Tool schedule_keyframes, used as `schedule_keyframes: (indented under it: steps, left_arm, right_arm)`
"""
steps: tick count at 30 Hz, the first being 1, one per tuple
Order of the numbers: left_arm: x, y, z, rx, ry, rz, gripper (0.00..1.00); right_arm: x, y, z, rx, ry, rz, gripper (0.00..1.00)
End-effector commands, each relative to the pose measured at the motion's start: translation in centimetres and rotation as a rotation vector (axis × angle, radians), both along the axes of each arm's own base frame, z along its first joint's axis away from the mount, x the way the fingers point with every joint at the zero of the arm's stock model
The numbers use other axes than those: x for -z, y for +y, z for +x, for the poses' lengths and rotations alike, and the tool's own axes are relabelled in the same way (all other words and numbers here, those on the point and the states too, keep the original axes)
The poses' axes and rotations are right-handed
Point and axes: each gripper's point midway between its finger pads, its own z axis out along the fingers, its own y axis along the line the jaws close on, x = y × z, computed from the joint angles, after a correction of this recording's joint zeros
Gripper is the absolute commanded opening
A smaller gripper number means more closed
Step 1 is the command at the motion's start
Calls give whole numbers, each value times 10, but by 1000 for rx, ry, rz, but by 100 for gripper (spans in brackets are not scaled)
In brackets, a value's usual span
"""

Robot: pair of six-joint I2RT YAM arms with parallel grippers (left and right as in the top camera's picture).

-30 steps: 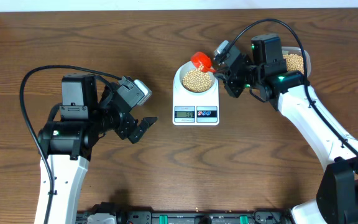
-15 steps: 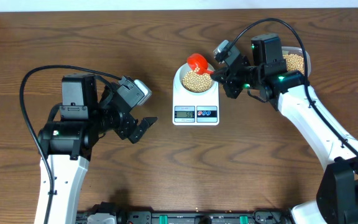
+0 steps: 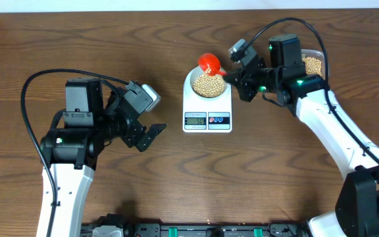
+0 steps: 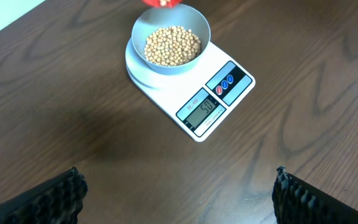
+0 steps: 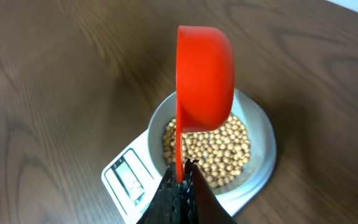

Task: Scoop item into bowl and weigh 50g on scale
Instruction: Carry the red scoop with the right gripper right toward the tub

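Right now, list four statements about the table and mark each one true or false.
1. The bowl sits on the scale. True.
2. The bowl is empty. False: it holds beans.
3. The right end effector is shut on the red scoop by its handle, with the scoop tipped over the bowl. True.
4. The left end effector grips the scale. False: the left end effector is open, empty and apart from the scale.
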Motion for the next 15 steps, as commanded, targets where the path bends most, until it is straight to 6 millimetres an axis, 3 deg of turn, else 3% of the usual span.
schedule_keyframes:
  steps: [1,6,15]
  left_arm:
    - [-7,1,3,5,-23,5,98]
    - [-7,1,3,5,-23,5,98]
    - [-7,1,3,5,-23,5,98]
  right_arm:
    - [-16,-11,5,31,-10,41,1]
    - [-18,-35,17,89,-17,42,1]
    - [-23,-98,37,239,-29,36,1]
